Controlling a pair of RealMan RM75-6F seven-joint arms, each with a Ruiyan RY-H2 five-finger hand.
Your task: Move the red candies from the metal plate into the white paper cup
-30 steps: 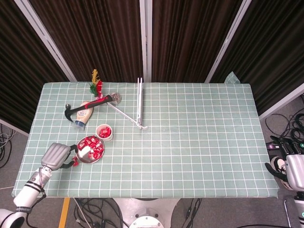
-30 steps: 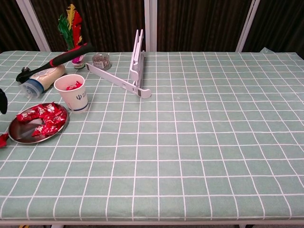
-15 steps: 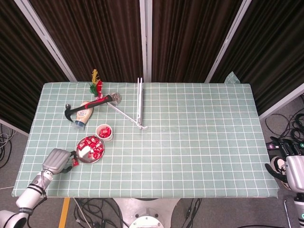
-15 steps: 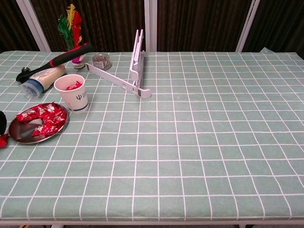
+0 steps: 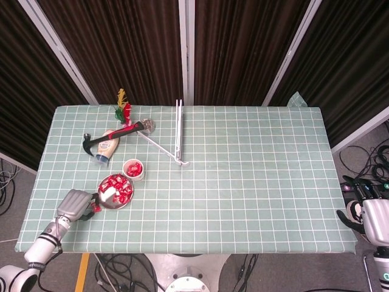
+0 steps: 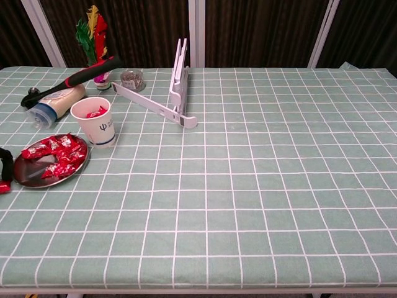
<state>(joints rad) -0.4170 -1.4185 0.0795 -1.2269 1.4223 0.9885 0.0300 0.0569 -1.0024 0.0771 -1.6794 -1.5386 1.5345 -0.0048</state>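
The left robot hand (image 5: 74,204) is sitting at the near-left corner of the worktop (image 5: 243,182), just beside the near rim of the metal plate (image 5: 104,204). A scrap of red is showing by its fingers, so it is probably pinching one candy; the chest view catches only a dark sliver of the hand with a bit of red under it at the frame's edge, so I cannot tell for sure that the grip is closed.

The pile of red candies (image 6: 54,154) is lying on the plate, mostly toward its far side, and the white paper cup (image 6: 93,120) is standing upright just beyond the plate with a few red candies already inside.

By my reading, the step in hand is a pick from the worktop beside the plate, partway through the job. The next move calls for lifting the hand clear of the rim, carrying it over the plate to the cup's mouth, and letting go without tipping the cup.

The right robot hand (image 5: 372,218) is hanging off the worktop's right edge, holding nothing.
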